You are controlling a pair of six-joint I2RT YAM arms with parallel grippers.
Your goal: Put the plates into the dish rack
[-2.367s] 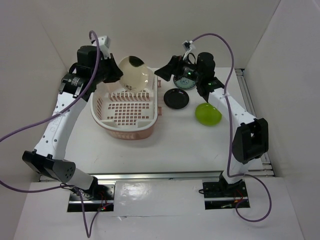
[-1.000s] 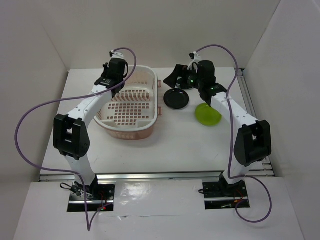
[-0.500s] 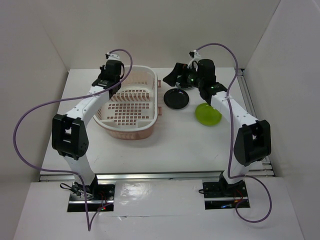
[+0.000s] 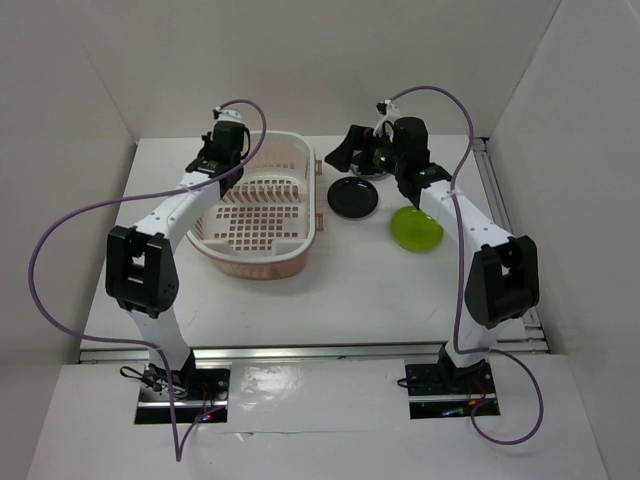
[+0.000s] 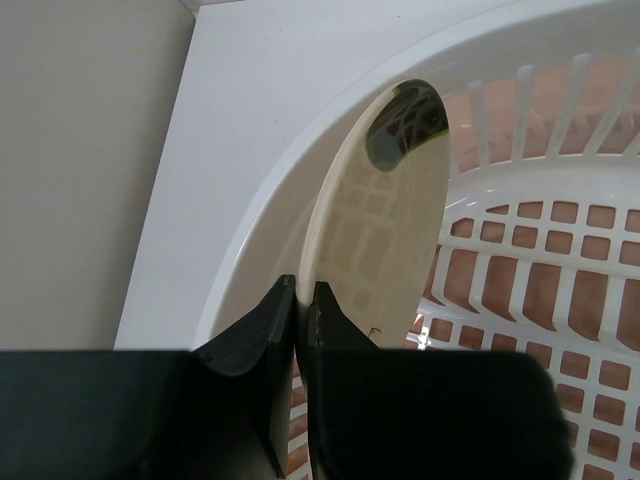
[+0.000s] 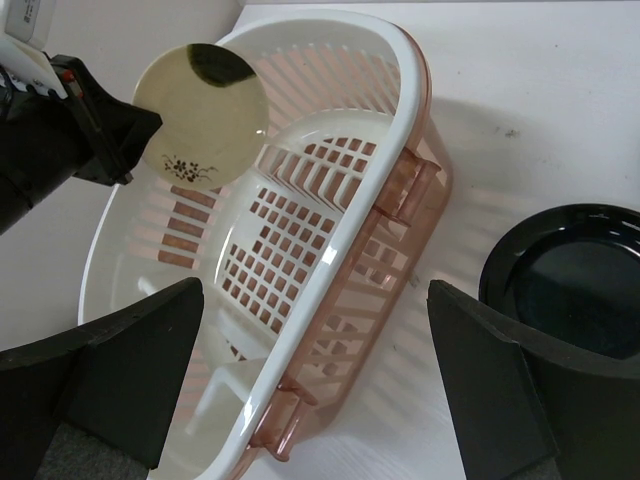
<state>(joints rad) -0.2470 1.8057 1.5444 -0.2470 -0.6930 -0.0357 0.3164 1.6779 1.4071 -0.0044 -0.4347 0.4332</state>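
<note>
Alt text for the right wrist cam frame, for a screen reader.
The left pincer holds the cream plate by its edge at upper left, over one end of the white-and-pink dish rack filling the centre. A black plate lies on the table at right; the right pincer is open, its fingers framing the bottom corners.

**Arms.** The white-and-black left arm (image 4: pixel 178 203) and the white-and-black right arm (image 4: pixel 462 222) are built of white tubular links joined by black cylindrical housings.

**Cabling.** A left purple cable (image 4: pixel 243 101) and a right purple cable (image 4: pixel 432 89) are looped from the wrists.

**Mounting.** Silver base plates (image 4: pixel 212 388) are fitted.

**Indicator.** A small green indicator light (image 4: pixel 382 157) is noted at the right wrist.

**Jaws.** Matte black wedge-shaped jaws are carried by the left gripper (image 5: pixel 303 300) and the right gripper (image 6: pixel 312 290).
</note>
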